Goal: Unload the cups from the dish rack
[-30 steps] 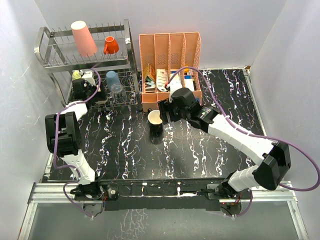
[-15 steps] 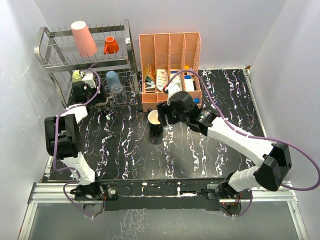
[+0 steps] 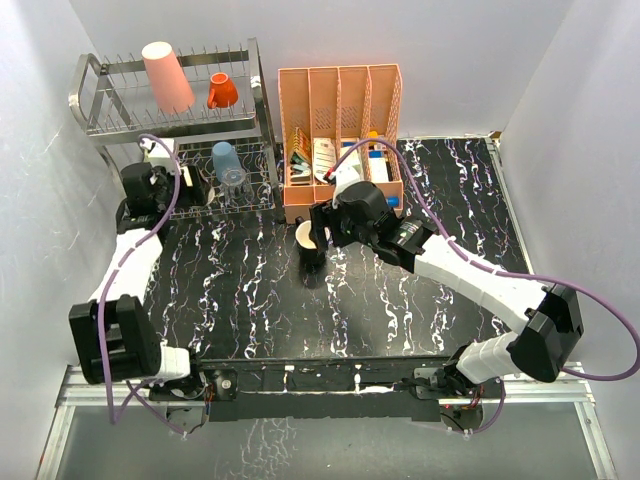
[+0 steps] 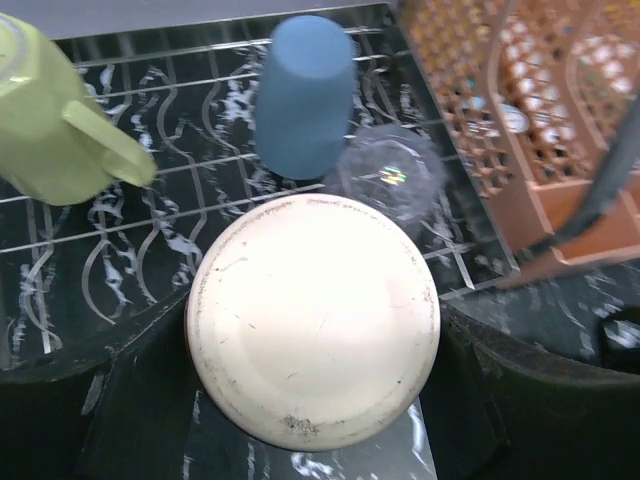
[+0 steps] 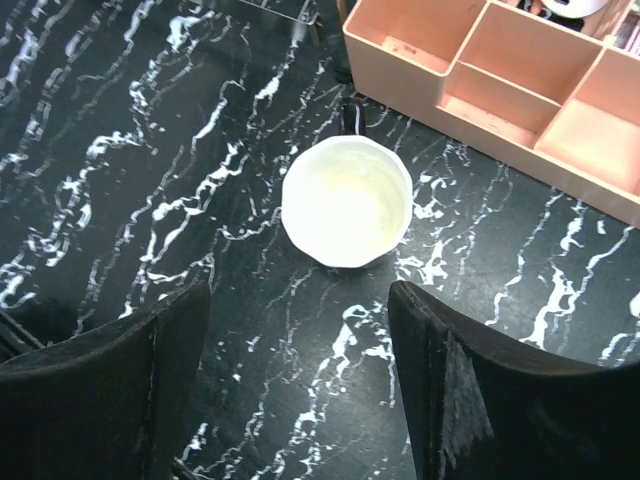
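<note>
1. Cups stood in three places: some in the dish rack [image 3: 82, 90], one in a gripper, one on the marble table [image 3: 250, 290].
2. On the upper tier we saw the tall pink tumbler [image 3: 168, 75] upside down. The tiny orange cup [image 3: 222, 92] was near it on its right, not touching it.
3. On the lower tier the blue cup [image 4: 303, 95] stood upside down, with the clear glass [image 4: 385, 175] just beside it. The pale yellow mug [image 4: 45, 130] was apart from them on the left, its handle toward the blue cup.
4. The left gripper [image 4: 312, 330] was at the left end of the lower tier. Its jaws were closed on the cream-bottomed cup [image 4: 312, 320]. The dark fingers [image 4: 100, 410] pressed on both sides of it, and its round scuffed base faced the wrist camera.
5. The black mug [image 5: 347, 200] stood upright on the table, just in front of the peach organizer [image 3: 340, 90], and we saw its cream inside. Its handle pointed toward the organizer.
6. The right gripper [image 5: 300, 300] hung over the table near this mug. Its jaws were wide apart and touched nothing, and the mug was just past the fingertips.
</note>
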Robot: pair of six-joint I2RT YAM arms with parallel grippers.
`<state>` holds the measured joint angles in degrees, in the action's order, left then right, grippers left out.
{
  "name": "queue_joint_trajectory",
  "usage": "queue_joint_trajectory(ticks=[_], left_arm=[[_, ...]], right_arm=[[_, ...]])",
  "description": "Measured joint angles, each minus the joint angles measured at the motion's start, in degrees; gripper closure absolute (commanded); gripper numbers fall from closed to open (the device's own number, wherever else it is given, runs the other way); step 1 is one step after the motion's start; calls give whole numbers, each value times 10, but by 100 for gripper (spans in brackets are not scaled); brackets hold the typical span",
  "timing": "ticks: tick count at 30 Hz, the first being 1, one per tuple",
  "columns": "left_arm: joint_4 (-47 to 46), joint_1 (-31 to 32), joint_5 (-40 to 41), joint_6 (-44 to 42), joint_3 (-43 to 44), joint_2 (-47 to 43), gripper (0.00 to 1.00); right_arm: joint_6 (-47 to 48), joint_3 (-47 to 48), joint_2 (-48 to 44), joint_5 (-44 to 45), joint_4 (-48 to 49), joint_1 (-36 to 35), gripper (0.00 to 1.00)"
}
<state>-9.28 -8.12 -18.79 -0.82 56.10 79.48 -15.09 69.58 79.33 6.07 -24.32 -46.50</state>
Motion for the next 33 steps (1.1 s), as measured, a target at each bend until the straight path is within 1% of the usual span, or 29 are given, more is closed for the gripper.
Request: queue_joint_trajectory(ticks=[3, 5, 7, 10, 12, 15, 18, 23, 27, 33], left_arm=[[40, 0, -42, 12, 0, -32, 78], [71, 0, -94, 30, 0, -51, 79], [93, 0, -140, 49, 0, -66, 80], [103, 0, -216, 94, 0, -96, 83], [87, 0, -260, 133, -3, -124, 85], [39, 0, -315, 198, -15, -171, 86], [-5, 2, -358, 260, -19, -202, 88], [-63, 10, -405, 354, -19, -209, 90], [-110, 19, -428, 412, -26, -211, 91], [-140, 41, -447, 445, -28, -227, 91]], right_arm=[[-24, 0, 0, -13, 11, 0, 22], [-51, 0, 0, -26, 23, 0, 21], [-84, -2, -2, -42, 40, 0, 19], [-157, -32, -19, -75, 96, 0, 18], [-219, -66, -37, -101, 147, 2, 18], [-325, -122, -59, -137, 238, 4, 18], [-429, -161, -62, -158, 330, 7, 18], [-561, -170, -48, -177, 465, 9, 19], [-655, -169, -5, -193, 584, 9, 19], [-721, -144, 43, -210, 619, 7, 20]])
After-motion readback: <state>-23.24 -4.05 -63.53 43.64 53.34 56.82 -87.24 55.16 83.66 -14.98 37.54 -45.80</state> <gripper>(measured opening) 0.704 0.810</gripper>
